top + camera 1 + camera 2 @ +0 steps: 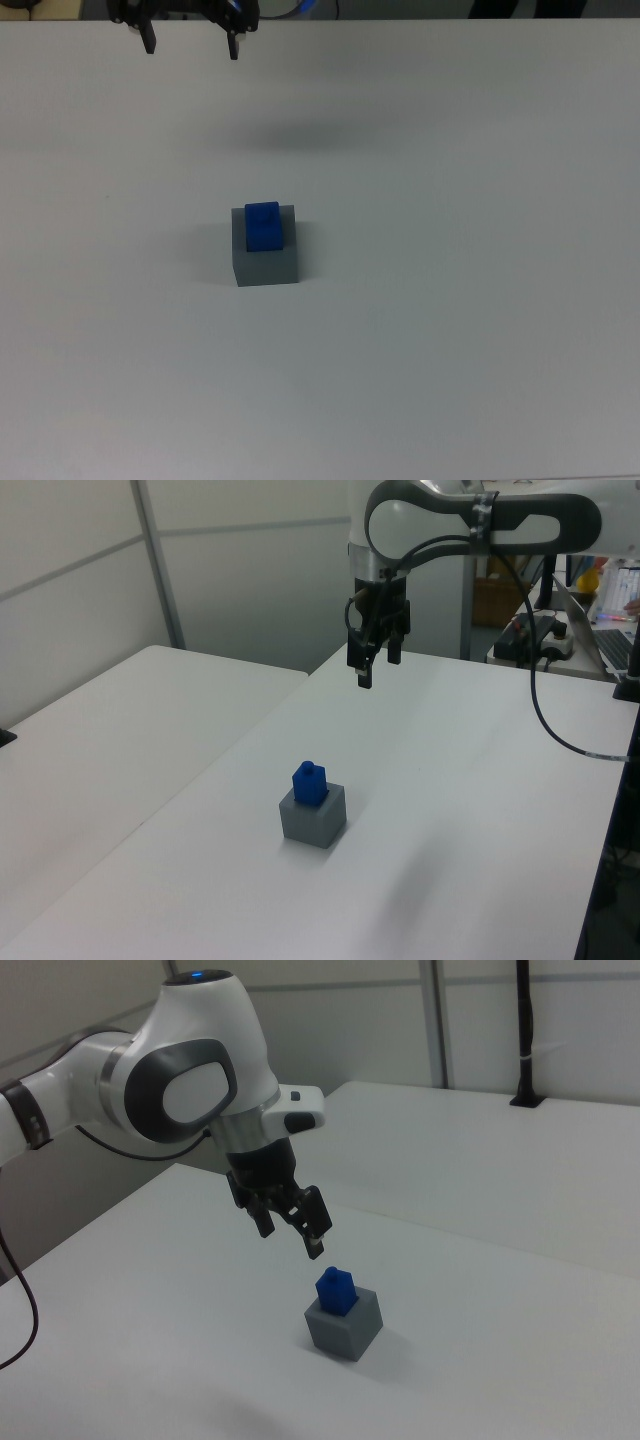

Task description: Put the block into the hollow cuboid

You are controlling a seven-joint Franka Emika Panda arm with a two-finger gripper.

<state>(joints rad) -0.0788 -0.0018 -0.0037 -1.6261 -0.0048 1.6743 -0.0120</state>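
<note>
block (pixel 263 225) seated in cuboid (pixel 266 262), gripper (pixel 191 42) high, empty, fingers apart.
risk: it sits proud; a bump could tip it out.

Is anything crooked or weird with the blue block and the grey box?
Nothing stands out. The blue block stands upright in the grey box, its top poking out above the rim. The hand hangs open and empty in the air, well away from both. Nothing is tipped or spilled on the table.
</note>
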